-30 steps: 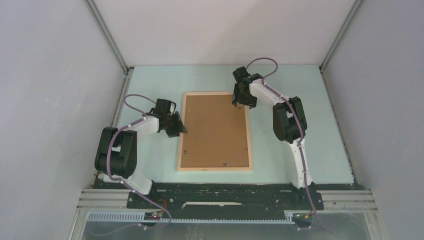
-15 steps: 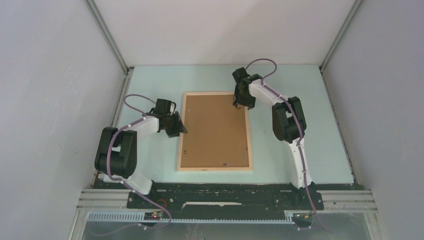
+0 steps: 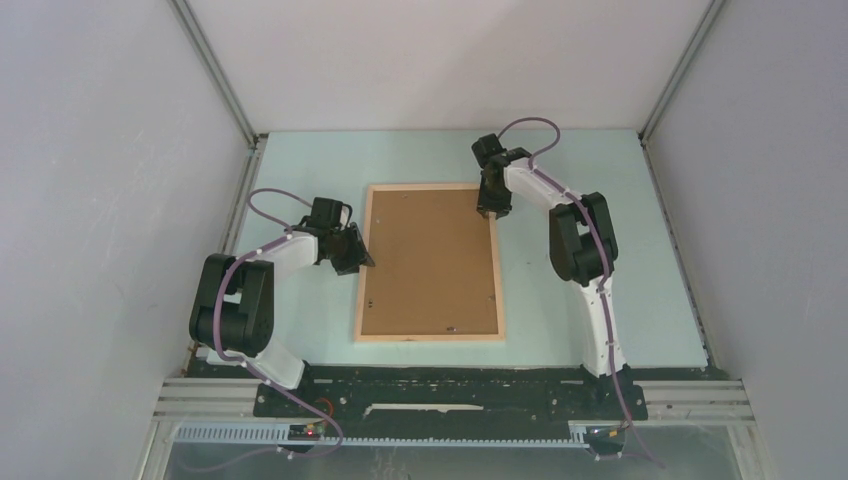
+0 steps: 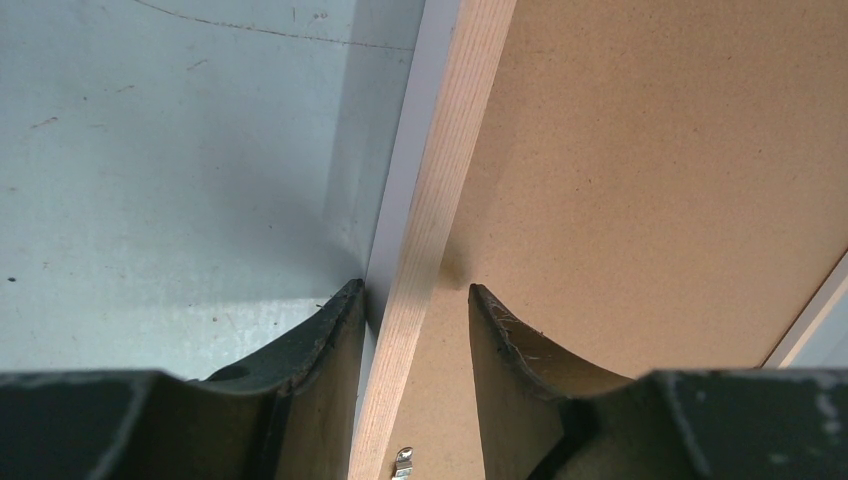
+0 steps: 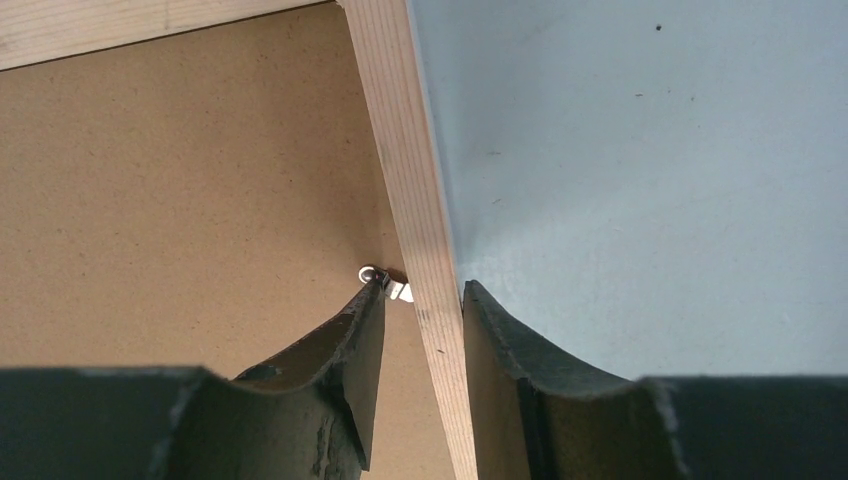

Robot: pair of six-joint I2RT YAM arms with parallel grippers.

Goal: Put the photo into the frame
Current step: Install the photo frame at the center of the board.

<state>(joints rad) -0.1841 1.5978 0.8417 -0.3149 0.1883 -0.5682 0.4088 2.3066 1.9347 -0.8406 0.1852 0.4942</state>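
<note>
Shows the frame (image 3: 430, 338) lying flat near the middle of the pale green table (image 3: 600, 180), pale wood face up, long sides running near to far. Shows the photo (image 3: 430, 260) lying inside it, only its brown board back visible, filling the opening up to the rails. Finds the left tool (image 4: 412, 290) set over the left rail, roughly midway along it, with one finger down beside the white outer edge and the other on the board side. Leaves a thin shadowed gap between that inner finger and the wood, so reads as parted and astride the rail rather than clamped. Catches a metal clip (image 4: 402, 458) at the rail's inner edge, just near of the fingertips. Finds the right tool (image 5: 420, 285) set over the right rail close to the far right corner, likewise astride: outer finger against the rail on the table side, inner finger over the board, its tip touching a silver clip (image 5: 385, 275). Shows a sliver of board between inner finger and wood, so parted here too.
</note>
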